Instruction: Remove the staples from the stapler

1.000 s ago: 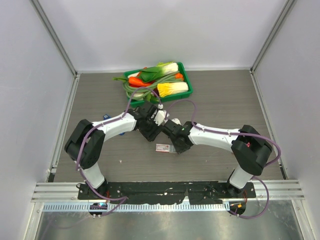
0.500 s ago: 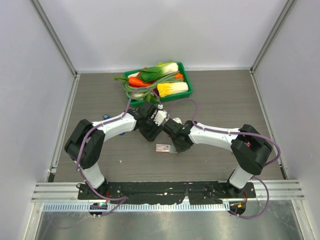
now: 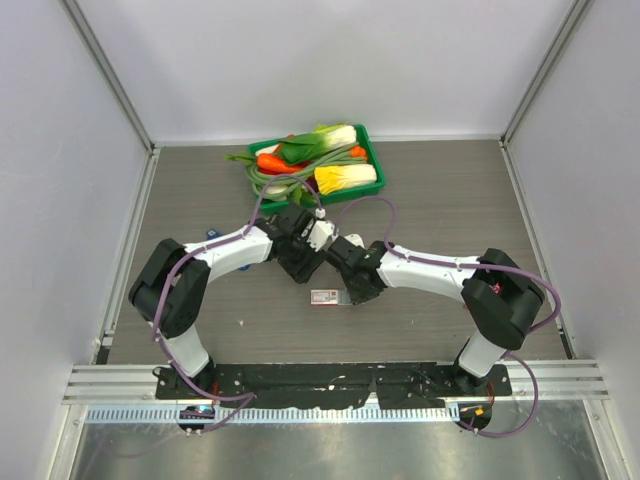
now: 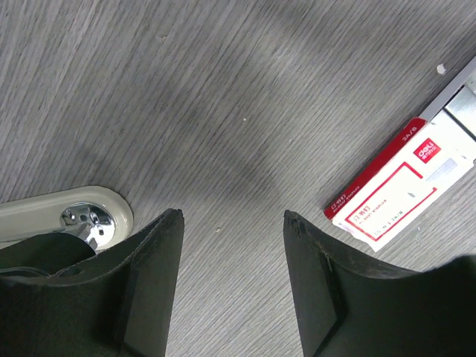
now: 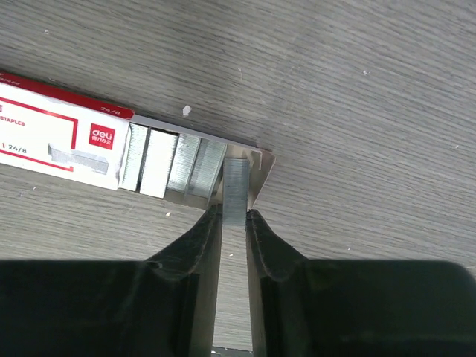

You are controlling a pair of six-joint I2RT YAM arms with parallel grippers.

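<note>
My right gripper (image 5: 235, 213) is shut on a short silver strip of staples (image 5: 236, 190). It holds the strip at the open end of the red-and-white staple box (image 5: 59, 141), whose slid-out tray (image 5: 260, 175) holds more strips. In the top view the right gripper (image 3: 346, 293) sits at the box's (image 3: 324, 296) right end. My left gripper (image 4: 232, 216) is open and empty above bare table, just left of the box (image 4: 394, 197). A rounded pale end of the stapler (image 4: 71, 219) with a chrome rivet shows beside the left finger; the rest is hidden.
A green tray (image 3: 372, 150) of toy vegetables stands at the back centre. A small blue object (image 3: 212, 235) lies by the left arm's elbow. Both arms' forearms meet over the table's middle. Frame rails run along both sides.
My right gripper has shifted slightly left toward the staple box with the strip in it. The left arm has not visibly moved.
</note>
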